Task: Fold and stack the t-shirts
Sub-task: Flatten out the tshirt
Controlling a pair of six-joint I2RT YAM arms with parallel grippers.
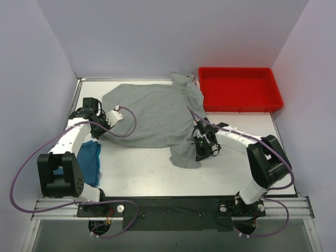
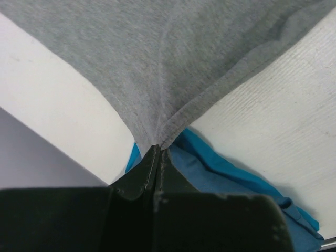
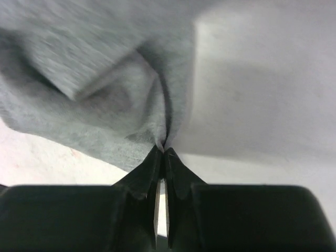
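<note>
Grey t-shirt (image 1: 149, 113) lies spread flat, its right side bunched and creased.

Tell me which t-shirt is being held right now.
The grey t-shirt, spread across the table: left gripper and right gripper both have jaws shut on it. The blue t-shirt lies folded at the near left.

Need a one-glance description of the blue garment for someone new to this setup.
On the white table, look at its near-left side, beside the left arm. A compact blue garment lies there, just nearer the bases than the grey t-shirt corner pinched by the left gripper. It is the only blue item: the other shirt is grey and spread wide, the tray red.
</note>
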